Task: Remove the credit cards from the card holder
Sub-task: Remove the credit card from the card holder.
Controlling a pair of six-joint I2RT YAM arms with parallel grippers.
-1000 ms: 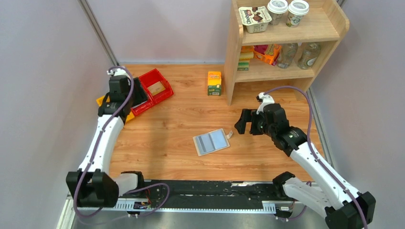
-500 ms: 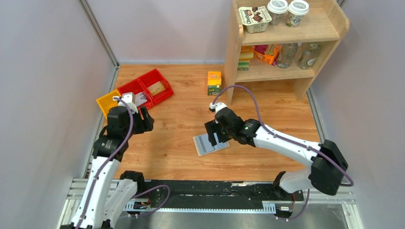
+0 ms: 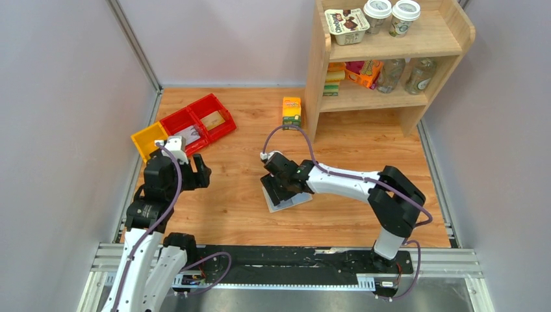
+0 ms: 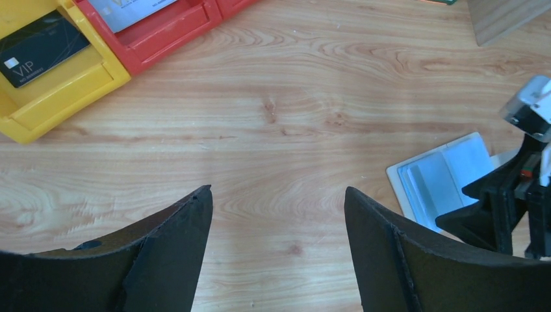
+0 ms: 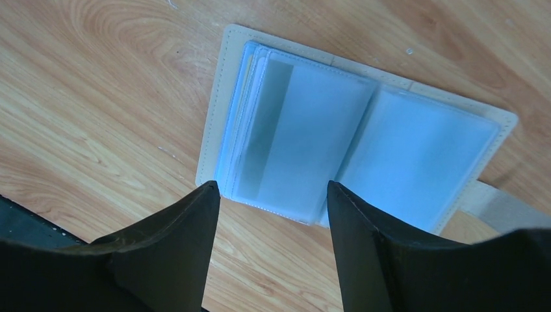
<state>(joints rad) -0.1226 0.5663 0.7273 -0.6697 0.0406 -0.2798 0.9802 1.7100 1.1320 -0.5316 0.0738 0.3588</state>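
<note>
- The right tool hangs right over the card holder. Its jaws are parted, one finger on each side of the left sleeve's near edge. It is released, with nothing pinched.
- The card holder lies spread open and flat near the middle of the desk. Its light blue inside faces up, with a beige border round it.
- A credit card sits in the left sleeve, whitish with a darker stripe down one side.
- That sleeve looks several layers thick. I cannot tell how many cards it holds.
- The right sleeve is pale and plain, and I cannot tell if a card is inside it.
- The closing tab pokes out past the holder's right edge, flat on the wood.
- The left tool is well apart from the holder, over bare desk. Its jaws are wide and it is empty.
- At far left is a yellow bin with a black card marked VIP lying in it.
- A red bin touches the yellow one, and a grey card rests inside it.
- A wooden shelf stands at back right, with a small yellow-and-green carton just beside its left post.
</note>
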